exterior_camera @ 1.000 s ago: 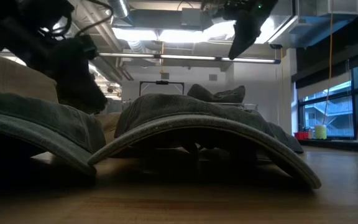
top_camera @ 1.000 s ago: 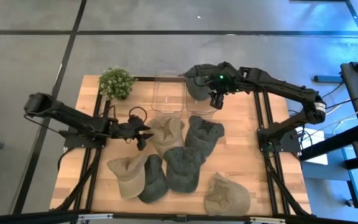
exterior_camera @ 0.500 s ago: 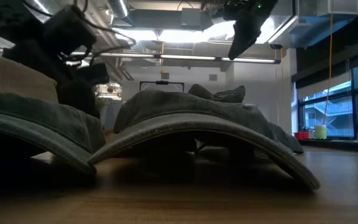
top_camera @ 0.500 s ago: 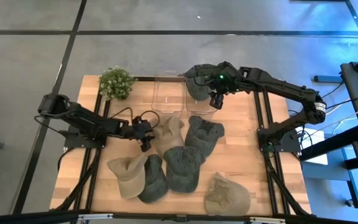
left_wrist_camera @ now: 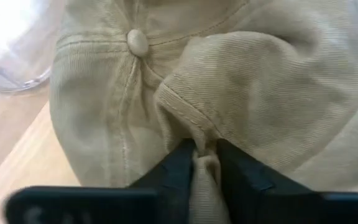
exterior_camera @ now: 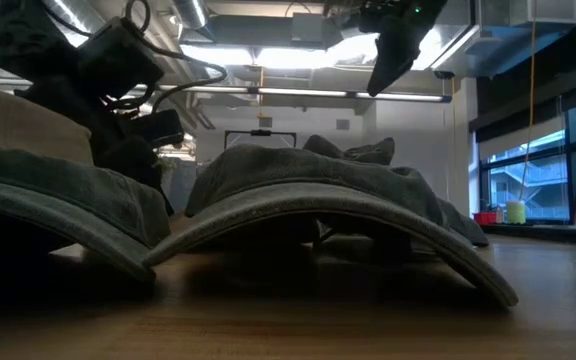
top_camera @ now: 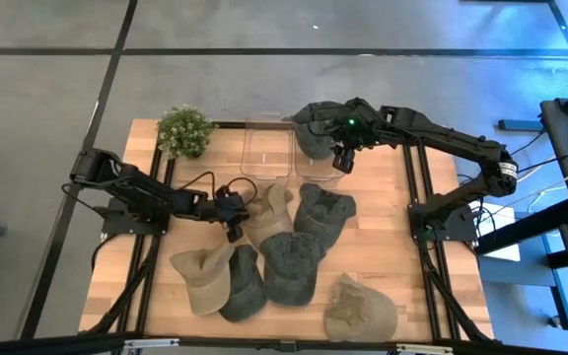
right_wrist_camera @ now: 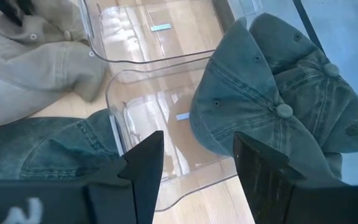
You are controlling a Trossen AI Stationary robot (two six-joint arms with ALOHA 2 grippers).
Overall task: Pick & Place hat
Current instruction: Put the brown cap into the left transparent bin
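Two fingers of left gripper pinch fold of tan cap, near crown button. Judgement: pinch is thin, so lift straight and slow, check fabric stays in before swinging toward left bin. Cap lies mid-table, just short of bins, its edge touching grey cap; drag could disturb it. Right gripper hovers empty, fingers apart, over right bin, where denim cap drapes over far rim. Other caps lie nearer front edge.
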